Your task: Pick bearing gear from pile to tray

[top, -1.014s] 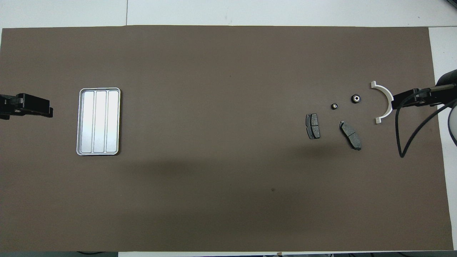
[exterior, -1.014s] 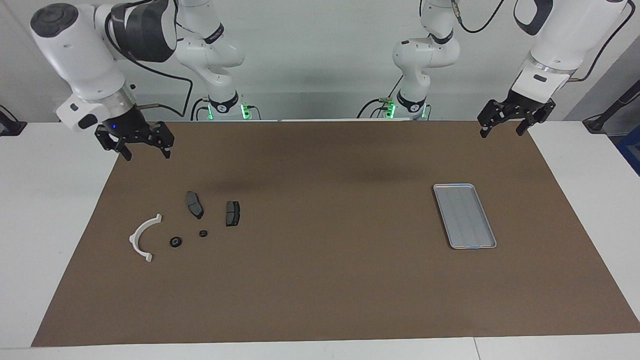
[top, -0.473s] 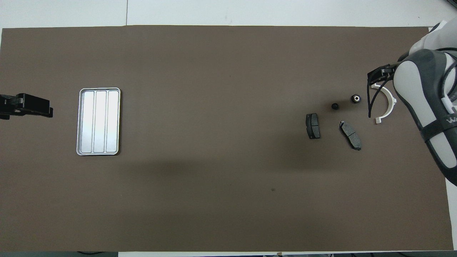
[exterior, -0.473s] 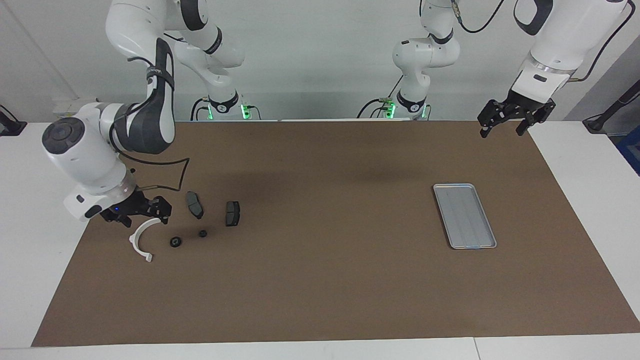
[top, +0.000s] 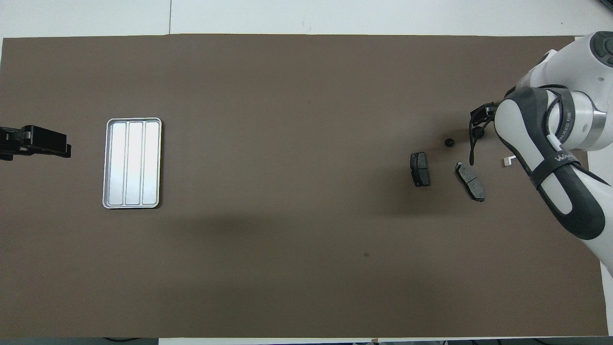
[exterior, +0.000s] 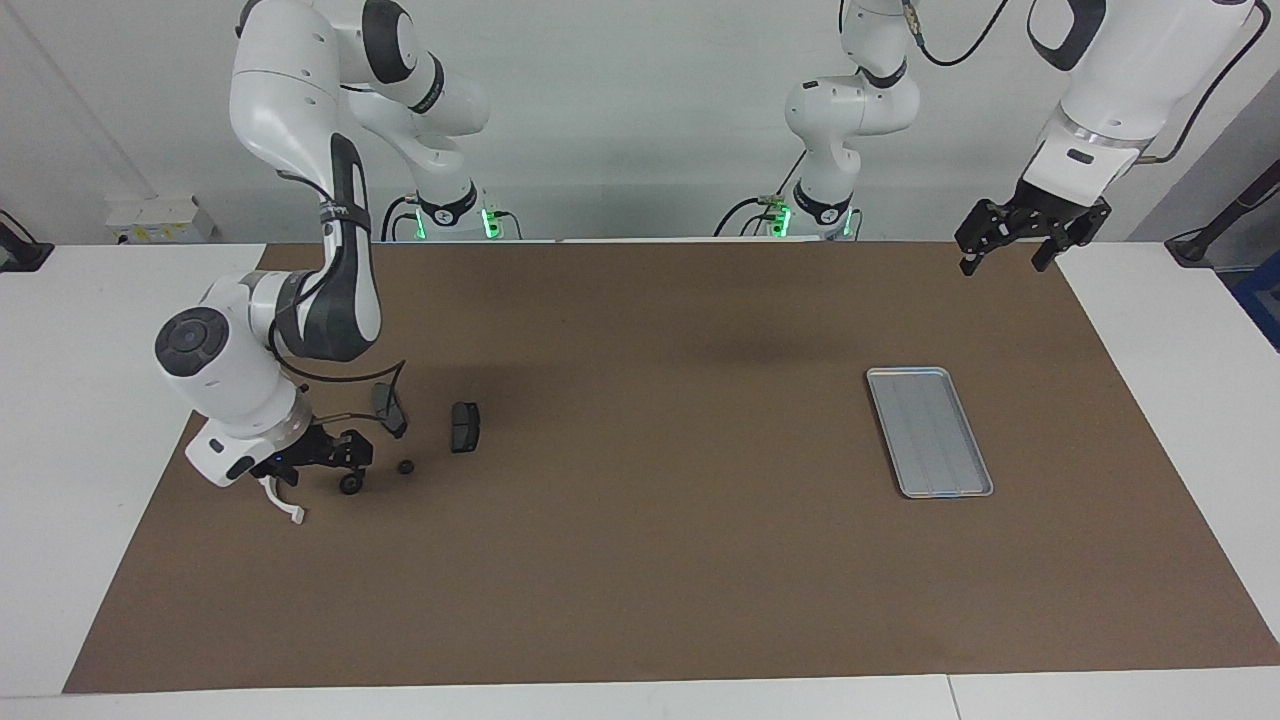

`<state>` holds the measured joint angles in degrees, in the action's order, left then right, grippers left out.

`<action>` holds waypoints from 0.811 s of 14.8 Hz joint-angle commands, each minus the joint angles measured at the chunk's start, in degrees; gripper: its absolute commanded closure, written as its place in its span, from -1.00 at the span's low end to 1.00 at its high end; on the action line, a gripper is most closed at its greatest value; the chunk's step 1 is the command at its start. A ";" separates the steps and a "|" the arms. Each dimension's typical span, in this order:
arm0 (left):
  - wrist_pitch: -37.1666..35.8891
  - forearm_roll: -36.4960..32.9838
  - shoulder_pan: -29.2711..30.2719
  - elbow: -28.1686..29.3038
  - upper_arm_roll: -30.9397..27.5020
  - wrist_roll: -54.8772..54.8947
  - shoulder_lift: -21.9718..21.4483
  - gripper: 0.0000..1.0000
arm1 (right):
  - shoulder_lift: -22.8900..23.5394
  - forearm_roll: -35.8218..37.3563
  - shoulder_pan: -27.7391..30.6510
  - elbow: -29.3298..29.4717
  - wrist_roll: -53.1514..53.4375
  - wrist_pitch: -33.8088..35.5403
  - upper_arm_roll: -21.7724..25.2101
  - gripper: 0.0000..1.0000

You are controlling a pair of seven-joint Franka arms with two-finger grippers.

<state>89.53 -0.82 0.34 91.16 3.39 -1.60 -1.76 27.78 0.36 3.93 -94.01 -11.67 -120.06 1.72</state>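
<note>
Small black bearing gear [exterior: 351, 484] sits on the brown mat among the pile; the flat silver tray [exterior: 929, 431] lies well apart, empty.

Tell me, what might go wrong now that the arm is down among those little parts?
The right pincer sits low beside a small black round piece, with the white arc bracket right under it. It might nudge the bracket or knock the piece away. The tray lies at the left arm's end, so the carry is long and such a tiny piece could slip out.

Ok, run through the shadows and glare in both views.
Facing view: soft, diffuse shadow patches on the brown mat near the robots; the tray looks dull grey. Overhead view: the tray glares bright white, and a broad dim shadow band crosses the mat.
</note>
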 commanded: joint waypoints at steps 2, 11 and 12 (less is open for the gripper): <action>0.82 -0.76 -0.17 2.44 -0.14 0.11 -2.11 -1.00 | -1.07 -0.53 0.64 -3.46 -1.87 -2.90 -0.22 -0.80; 0.82 -0.76 -0.17 2.44 -0.14 0.11 -2.11 -1.00 | -0.45 -0.45 0.73 -5.39 -1.96 -6.24 -0.22 -0.77; 0.82 -0.76 -0.17 2.44 -0.14 0.11 -2.11 -1.00 | -0.45 -0.53 0.64 -5.39 -1.87 -6.24 -0.31 -0.77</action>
<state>89.53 -0.82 0.34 91.17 3.39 -1.60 -1.76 27.78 0.36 4.01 -98.29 -11.97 -124.88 1.88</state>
